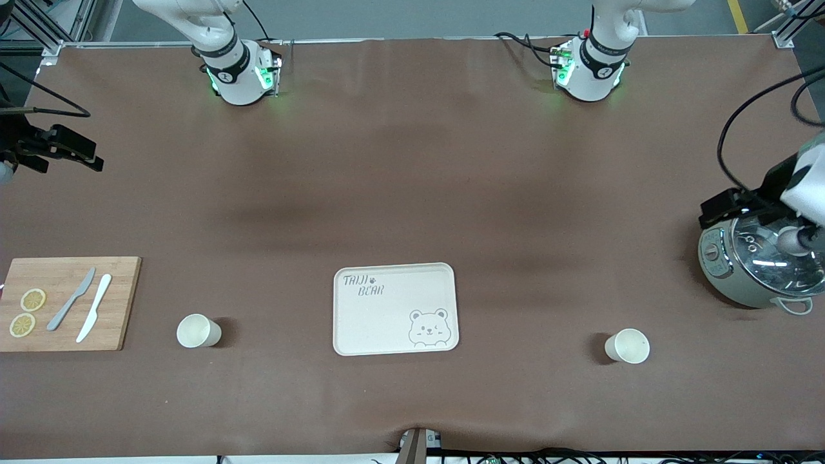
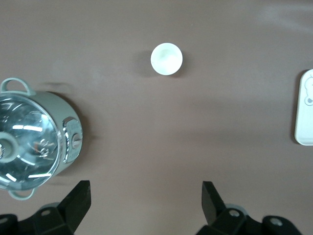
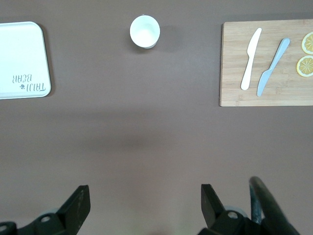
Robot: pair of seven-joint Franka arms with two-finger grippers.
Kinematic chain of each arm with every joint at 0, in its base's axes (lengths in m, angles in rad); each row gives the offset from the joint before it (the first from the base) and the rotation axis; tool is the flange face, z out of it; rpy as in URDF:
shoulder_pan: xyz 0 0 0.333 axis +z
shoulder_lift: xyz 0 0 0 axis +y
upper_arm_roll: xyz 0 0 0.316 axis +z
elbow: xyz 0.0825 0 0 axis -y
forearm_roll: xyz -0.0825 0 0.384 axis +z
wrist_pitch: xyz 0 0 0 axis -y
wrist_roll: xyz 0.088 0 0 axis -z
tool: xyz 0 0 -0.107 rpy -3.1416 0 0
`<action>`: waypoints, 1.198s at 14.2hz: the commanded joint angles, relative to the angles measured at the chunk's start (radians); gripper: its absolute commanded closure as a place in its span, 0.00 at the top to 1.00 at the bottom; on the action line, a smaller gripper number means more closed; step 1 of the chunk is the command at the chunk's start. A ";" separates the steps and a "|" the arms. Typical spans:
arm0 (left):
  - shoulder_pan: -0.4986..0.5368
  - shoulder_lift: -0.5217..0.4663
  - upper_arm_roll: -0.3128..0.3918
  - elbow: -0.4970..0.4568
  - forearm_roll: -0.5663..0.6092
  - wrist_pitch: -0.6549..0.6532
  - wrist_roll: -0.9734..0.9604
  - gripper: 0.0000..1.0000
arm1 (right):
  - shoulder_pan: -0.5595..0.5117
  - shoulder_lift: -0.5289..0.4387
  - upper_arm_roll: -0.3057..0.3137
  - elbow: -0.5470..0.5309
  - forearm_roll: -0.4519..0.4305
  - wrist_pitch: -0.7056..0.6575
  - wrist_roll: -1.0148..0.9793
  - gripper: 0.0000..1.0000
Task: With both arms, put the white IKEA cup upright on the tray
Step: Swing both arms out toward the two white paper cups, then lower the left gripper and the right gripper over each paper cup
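The cream tray (image 1: 394, 335) with the bear drawing lies mid-table, near the front camera, with nothing on it. One white cup (image 1: 198, 330) stands upright beside it toward the right arm's end, and also shows in the right wrist view (image 3: 145, 31). A second white cup (image 1: 627, 346) stands upright toward the left arm's end, and shows in the left wrist view (image 2: 167, 58). My left gripper (image 1: 731, 207) hangs open and empty (image 2: 145, 188) over the table by the pot. My right gripper (image 1: 74, 153) hangs open and empty (image 3: 145, 192) over bare table at the right arm's end.
A grey-green pot (image 1: 751, 270) with a glass lid stands at the left arm's end. A wooden cutting board (image 1: 116, 303) with two knives and two lemon slices lies at the right arm's end. The tray's edge shows in both wrist views (image 2: 305, 107) (image 3: 22, 58).
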 commanded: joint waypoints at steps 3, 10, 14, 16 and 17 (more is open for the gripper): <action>-0.002 0.125 -0.001 0.018 -0.007 0.069 0.000 1.00 | -0.014 0.021 0.005 0.006 0.001 0.016 0.012 1.00; 0.022 0.295 0.000 0.018 -0.010 0.276 0.007 1.00 | -0.049 0.244 0.005 0.062 0.039 0.106 0.001 1.00; 0.053 0.392 0.000 0.018 -0.009 0.395 0.020 1.00 | -0.050 0.343 0.005 0.062 0.052 0.232 -0.073 1.00; 0.070 0.429 0.000 0.018 -0.007 0.446 0.022 1.00 | -0.049 0.372 0.005 0.062 0.056 0.276 -0.064 1.00; 0.071 0.449 0.000 0.018 -0.007 0.483 0.022 1.00 | -0.049 0.387 0.005 0.062 0.073 0.322 -0.063 1.00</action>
